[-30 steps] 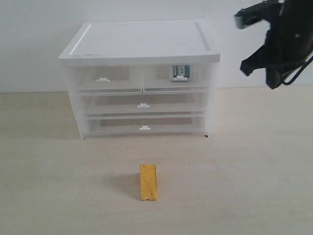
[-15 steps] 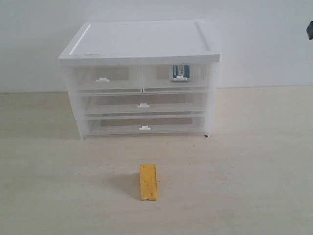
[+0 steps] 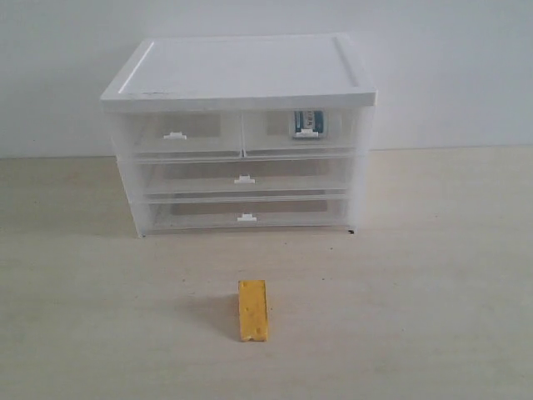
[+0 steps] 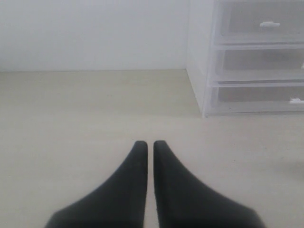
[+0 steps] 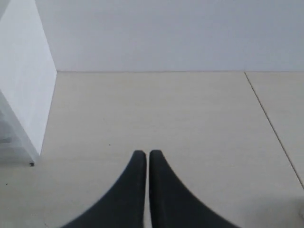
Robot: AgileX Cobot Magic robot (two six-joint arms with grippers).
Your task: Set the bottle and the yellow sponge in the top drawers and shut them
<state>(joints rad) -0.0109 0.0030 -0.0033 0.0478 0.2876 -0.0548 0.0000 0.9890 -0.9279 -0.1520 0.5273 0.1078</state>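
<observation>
The yellow sponge (image 3: 253,310) lies on the table in front of the cabinet (image 3: 241,75). The bottle (image 3: 306,123) shows through the front of the top right drawer (image 3: 301,133), which is pushed in. The top left drawer (image 3: 176,135) is also pushed in and looks empty. No gripper appears in the exterior view. In the left wrist view my left gripper (image 4: 149,143) is shut on nothing, well above the table, left of the cabinet (image 4: 256,57). In the right wrist view my right gripper (image 5: 144,153) is shut on nothing, to the right of the cabinet's side wall (image 5: 23,80).
Two full-width drawers (image 3: 243,179) sit below the top ones, both pushed in. A white wall (image 3: 450,67) stands behind the cabinet. A seam in the tabletop (image 5: 273,123) runs past the right gripper.
The right arm, up at the exterior view's top right one second ago, has withdrawn out of that view. The sponge, bottle and drawers have not moved.
</observation>
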